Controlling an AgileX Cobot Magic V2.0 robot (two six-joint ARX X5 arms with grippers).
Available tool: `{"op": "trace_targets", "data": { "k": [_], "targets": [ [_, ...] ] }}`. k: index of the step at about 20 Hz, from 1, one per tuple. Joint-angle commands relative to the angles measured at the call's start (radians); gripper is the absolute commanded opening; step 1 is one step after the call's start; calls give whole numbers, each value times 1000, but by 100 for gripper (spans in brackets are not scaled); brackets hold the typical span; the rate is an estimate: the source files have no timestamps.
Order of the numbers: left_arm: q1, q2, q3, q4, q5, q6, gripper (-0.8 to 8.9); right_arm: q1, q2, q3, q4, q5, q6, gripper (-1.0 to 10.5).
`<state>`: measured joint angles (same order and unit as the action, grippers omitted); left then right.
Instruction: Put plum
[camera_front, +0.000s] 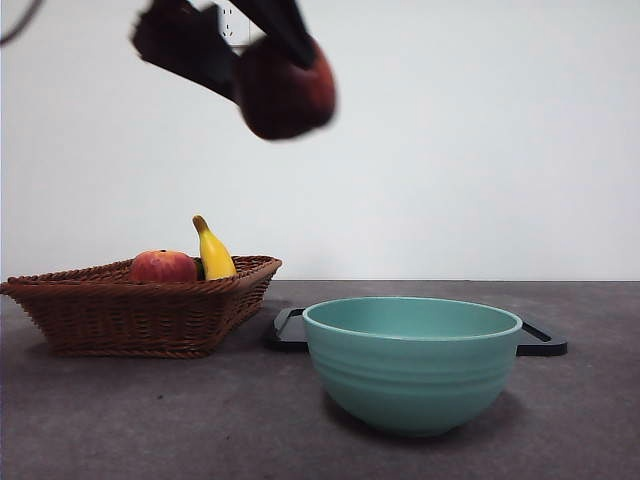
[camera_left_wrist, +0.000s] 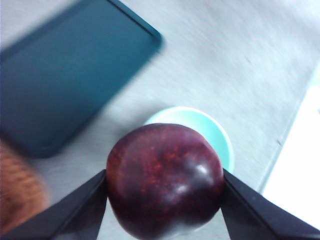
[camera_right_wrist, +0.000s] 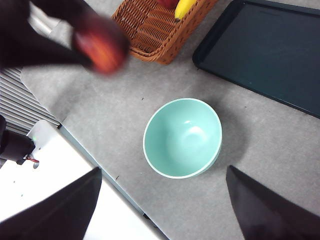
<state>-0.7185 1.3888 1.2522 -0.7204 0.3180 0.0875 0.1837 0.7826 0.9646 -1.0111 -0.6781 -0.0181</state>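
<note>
High above the table (camera_front: 120, 420), the left gripper (camera_left_wrist: 165, 187) is clamping the plum (camera_left_wrist: 165, 182) between both jaws, carrying it in the air. Below and slightly ahead, the teal bowl (camera_left_wrist: 222, 137) is waiting, so a short advance and descent seem needed. Spread wide, the right gripper (camera_right_wrist: 162, 200) is holding nothing.

Bowl (camera_front: 412, 362) mouth unobstructed from above; basket (camera_front: 140, 315) near; tray (camera_right_wrist: 270, 55) behind.

The glossy, dark maroon round plum (camera_front: 285, 88) (camera_left_wrist: 165, 180) (camera_right_wrist: 100, 47) hangs high in the air, clamped between two black jaws.
</note>
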Motion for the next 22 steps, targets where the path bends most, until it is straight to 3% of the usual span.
{"op": "trace_targets", "data": {
  "k": [1,8,12,20,22],
  "targets": [
    [-40,73,20,30,5,3,275,4,6,19,3,-2,10,398],
    [-128,293,20,127,3,13,275,4,6,19,1,-1,10,398],
    [-161,385,20,154,-60,53,275,4,6,19,1,2,10,398],
    [-196,454,20,181,-67,66,282,4,6,19,1,6,10,398],
    [-201,454,20,175,-67,66,324,4,6,19,1,6,10,398]
  ]
}}
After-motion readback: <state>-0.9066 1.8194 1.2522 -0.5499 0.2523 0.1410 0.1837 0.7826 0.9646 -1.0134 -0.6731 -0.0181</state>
